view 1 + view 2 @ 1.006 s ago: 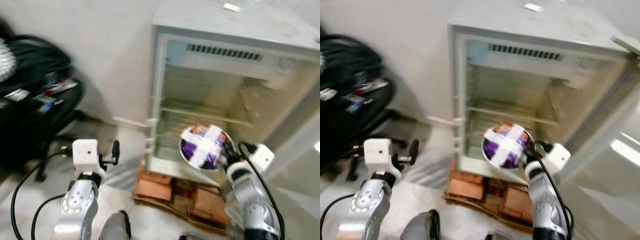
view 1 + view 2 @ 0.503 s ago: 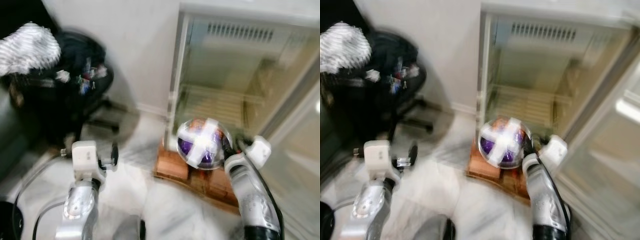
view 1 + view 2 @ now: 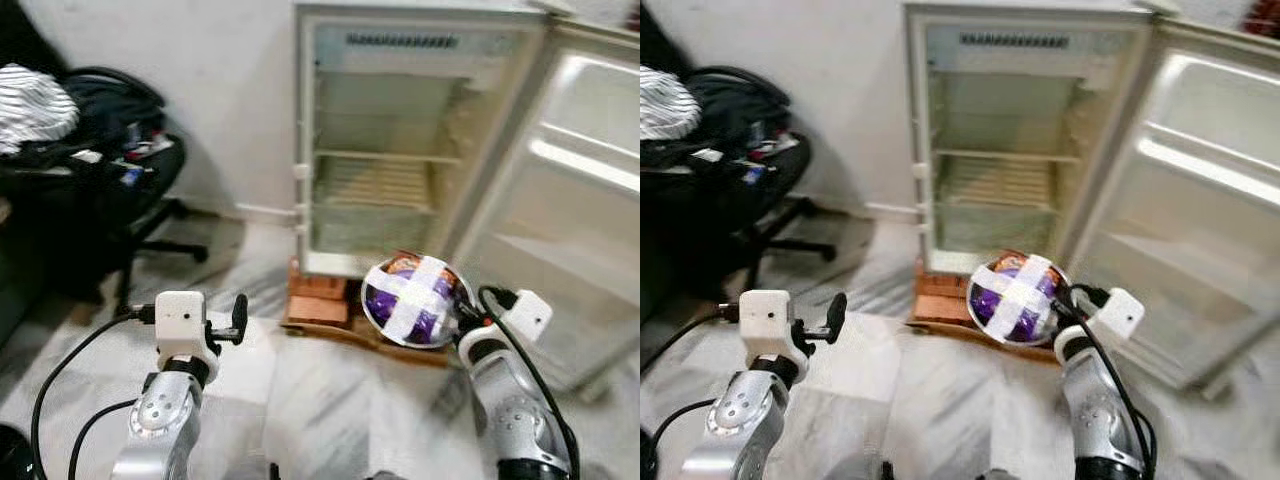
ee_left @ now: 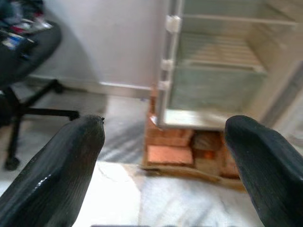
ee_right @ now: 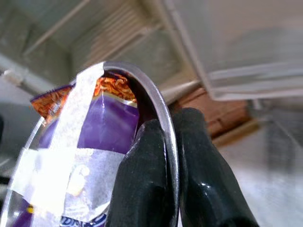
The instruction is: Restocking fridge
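Backing away from the fridge with the load is the step in hand, and by my reading the restocking has barely begun: the door (image 3: 570, 200) already hangs wide open to the right, but the wire shelf (image 3: 385, 160) and the compartments above and below it look bare, and nothing has been put inside yet.

The right hand (image 5: 165, 156) is clamped on the rim of a metal bowl (image 3: 415, 300), one finger inside the rim and one outside. The bowl is held up on edge in front of the robot, low and to the right, well short of the cabinet. Inside it sits a purple and orange snack packet (image 5: 104, 127), kept in by a cross of white tape (image 3: 412, 298) over the bowl's mouth.

The left hand (image 4: 165, 156) is raised, its two fingers spread wide apart with nothing between them.

What is left, as I judge it: close the gap, lift the bowl to a shelf, set it down and let go.

The fridge stands on bricks (image 3: 320, 300) over a flat board, which jut out at floor level and could catch the robot's feet. To the left, a black office chair (image 3: 100, 200) piled with clutter and a striped cloth (image 3: 35, 100) stands apart from the path. The marble floor (image 3: 320, 400) between robot and fridge looks open.
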### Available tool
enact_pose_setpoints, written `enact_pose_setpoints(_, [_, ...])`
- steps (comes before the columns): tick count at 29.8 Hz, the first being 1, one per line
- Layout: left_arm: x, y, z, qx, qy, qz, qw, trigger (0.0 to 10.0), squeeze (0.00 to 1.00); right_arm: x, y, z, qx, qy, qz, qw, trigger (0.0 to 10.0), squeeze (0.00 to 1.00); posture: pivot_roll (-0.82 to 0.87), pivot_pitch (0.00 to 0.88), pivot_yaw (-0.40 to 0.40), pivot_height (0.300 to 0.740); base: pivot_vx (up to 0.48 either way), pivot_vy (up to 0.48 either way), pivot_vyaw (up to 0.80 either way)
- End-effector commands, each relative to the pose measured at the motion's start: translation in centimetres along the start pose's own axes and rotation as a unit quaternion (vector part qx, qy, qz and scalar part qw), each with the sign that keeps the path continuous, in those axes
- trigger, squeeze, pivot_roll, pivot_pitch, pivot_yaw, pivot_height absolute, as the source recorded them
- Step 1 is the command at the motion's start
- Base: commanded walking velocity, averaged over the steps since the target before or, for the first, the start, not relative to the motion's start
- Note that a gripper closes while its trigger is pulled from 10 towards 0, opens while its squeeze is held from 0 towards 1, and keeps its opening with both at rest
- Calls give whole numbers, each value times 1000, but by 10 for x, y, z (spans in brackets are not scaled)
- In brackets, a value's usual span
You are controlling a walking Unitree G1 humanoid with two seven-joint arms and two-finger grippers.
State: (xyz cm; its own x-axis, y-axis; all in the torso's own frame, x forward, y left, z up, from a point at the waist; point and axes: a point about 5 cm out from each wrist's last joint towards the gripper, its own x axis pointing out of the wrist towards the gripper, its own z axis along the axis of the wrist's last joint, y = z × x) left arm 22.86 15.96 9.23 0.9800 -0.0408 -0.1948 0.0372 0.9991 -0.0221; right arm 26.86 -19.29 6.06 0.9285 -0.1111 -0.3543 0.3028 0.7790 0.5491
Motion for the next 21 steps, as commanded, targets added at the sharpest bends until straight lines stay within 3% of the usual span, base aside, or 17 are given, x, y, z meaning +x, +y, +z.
enact_pose_setpoints(1, [-1, 2, 1, -1, 1, -1, 1000, 10000, 0, 2, 8, 5, 1, -11, 14, 1000, 10000, 0, 137, 80, -34, 740, -334, 0, -688])
enact_pose_setpoints(9, [0, 3, 1, 4, 2, -6, 1000, 10000, 0, 3, 6, 5, -2, -11, 11, 1000, 10000, 0, 140, 75, -39, 740, -306, 0, -141])
enact_pose_setpoints(21, [5, 6, 3, -19, -7, 3, 1000, 10000, 0, 5, 5, 8, -11, -12, 13, 1000, 10000, 0, 127, 57, -53, 740, 0, 0, 0])
